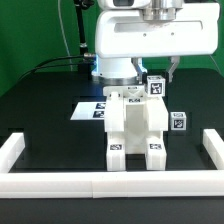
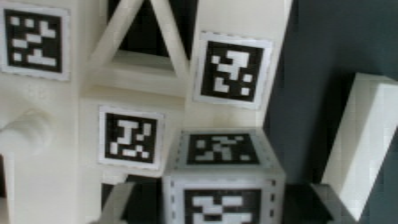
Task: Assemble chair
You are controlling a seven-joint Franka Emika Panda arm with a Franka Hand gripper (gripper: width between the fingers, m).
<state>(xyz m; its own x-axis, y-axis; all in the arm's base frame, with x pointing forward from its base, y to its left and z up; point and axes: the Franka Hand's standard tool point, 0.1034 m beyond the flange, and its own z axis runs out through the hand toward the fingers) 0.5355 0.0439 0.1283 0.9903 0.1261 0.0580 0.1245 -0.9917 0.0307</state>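
Note:
The partly joined chair [image 1: 134, 124] stands mid-table, white blocks with tags on its front feet. In the wrist view its X-braced panel [image 2: 150, 45] and tagged posts fill the frame. A small white tagged cube [image 1: 155, 88] hangs just to the exterior view's right of the chair's upper part. My gripper [image 1: 159, 74] comes down on it from above. Up close the cube [image 2: 222, 165] sits between my two dark fingers [image 2: 121, 200], and the gripper [image 2: 224, 208] is shut on it. Whether the cube touches the chair I cannot tell.
A second tagged cube [image 1: 177, 122] lies on the black table to the exterior view's right of the chair. The marker board [image 1: 92, 109] lies behind the chair on the left. White border rails [image 1: 110, 184] fence the front and both sides; one rail [image 2: 365, 140] shows in the wrist view.

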